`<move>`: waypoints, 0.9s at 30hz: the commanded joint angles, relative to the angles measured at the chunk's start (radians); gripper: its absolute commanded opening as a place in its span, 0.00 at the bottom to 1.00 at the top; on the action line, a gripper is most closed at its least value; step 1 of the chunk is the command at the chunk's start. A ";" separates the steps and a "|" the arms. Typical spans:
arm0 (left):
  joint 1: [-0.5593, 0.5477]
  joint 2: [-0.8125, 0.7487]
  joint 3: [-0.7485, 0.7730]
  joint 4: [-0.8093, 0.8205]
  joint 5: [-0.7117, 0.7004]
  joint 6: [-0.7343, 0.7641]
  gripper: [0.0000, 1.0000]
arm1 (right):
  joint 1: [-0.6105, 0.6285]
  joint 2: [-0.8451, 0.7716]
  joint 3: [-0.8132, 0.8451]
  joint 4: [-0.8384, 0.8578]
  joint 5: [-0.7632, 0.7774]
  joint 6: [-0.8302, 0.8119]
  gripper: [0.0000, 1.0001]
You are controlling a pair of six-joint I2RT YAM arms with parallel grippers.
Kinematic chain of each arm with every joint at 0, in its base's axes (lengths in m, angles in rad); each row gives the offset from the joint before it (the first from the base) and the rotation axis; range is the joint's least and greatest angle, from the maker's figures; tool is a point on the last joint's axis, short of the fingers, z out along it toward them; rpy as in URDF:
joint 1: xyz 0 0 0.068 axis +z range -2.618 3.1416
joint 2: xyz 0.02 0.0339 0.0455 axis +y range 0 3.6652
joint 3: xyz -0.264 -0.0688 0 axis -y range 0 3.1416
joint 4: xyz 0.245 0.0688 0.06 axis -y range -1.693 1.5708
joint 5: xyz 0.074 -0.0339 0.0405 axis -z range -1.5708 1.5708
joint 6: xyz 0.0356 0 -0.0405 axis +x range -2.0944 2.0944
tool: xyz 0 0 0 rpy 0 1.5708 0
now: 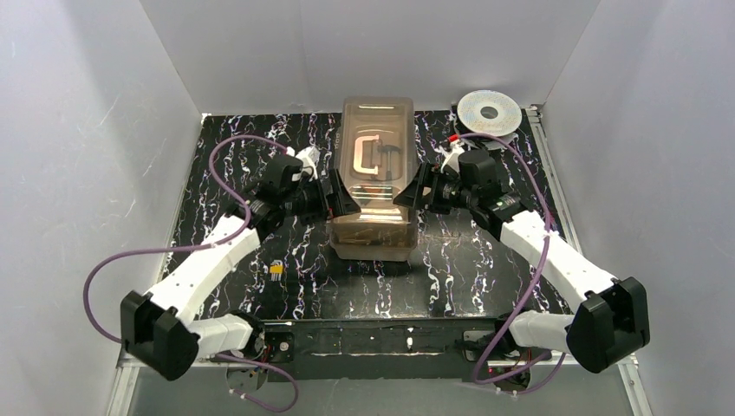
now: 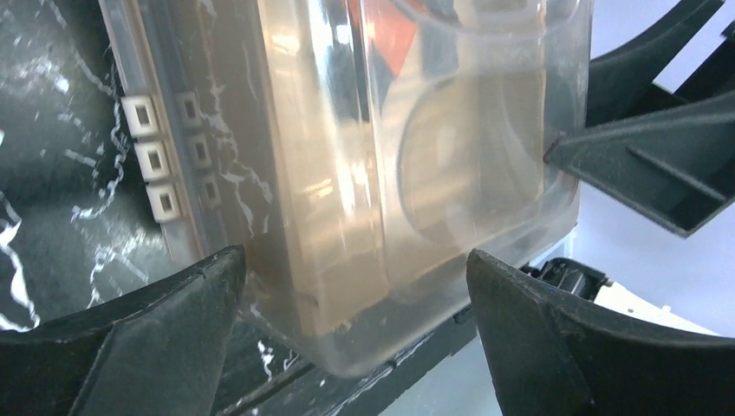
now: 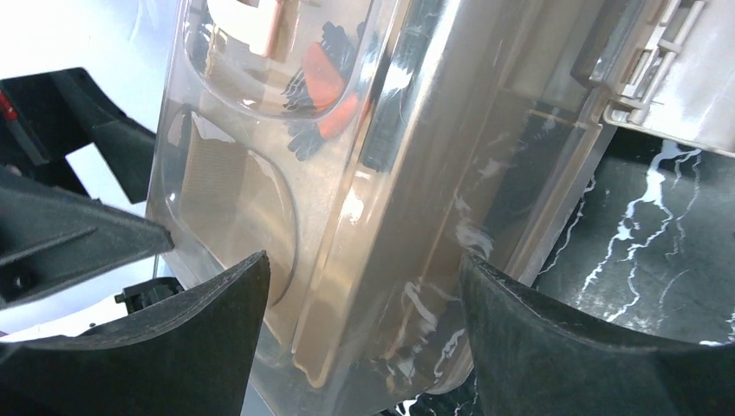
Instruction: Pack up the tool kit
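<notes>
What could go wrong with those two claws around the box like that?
1. The left gripper and right gripper straddle the glossy lid, both open. Pressing unevenly could make it slip or slide the toolbox.
2. A small yellow item lies on the table outside the toolbox, so it might get left unpacked.

The toolbox [image 1: 375, 186] stands between left arm [image 1: 217, 251] and right arm [image 1: 555, 256], spool [image 1: 490, 113] behind-right.
</notes>
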 commanded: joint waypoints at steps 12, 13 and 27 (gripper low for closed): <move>-0.021 -0.146 0.069 -0.417 -0.141 0.081 0.98 | 0.192 -0.094 0.000 -0.134 0.182 -0.033 0.87; -0.018 -0.140 0.096 -0.436 -0.146 0.092 0.98 | 0.182 -0.098 0.021 -0.161 0.205 -0.048 0.87; 0.021 0.066 0.451 -0.516 -0.245 0.204 0.98 | -0.102 -0.229 -0.061 -0.150 0.305 -0.065 0.87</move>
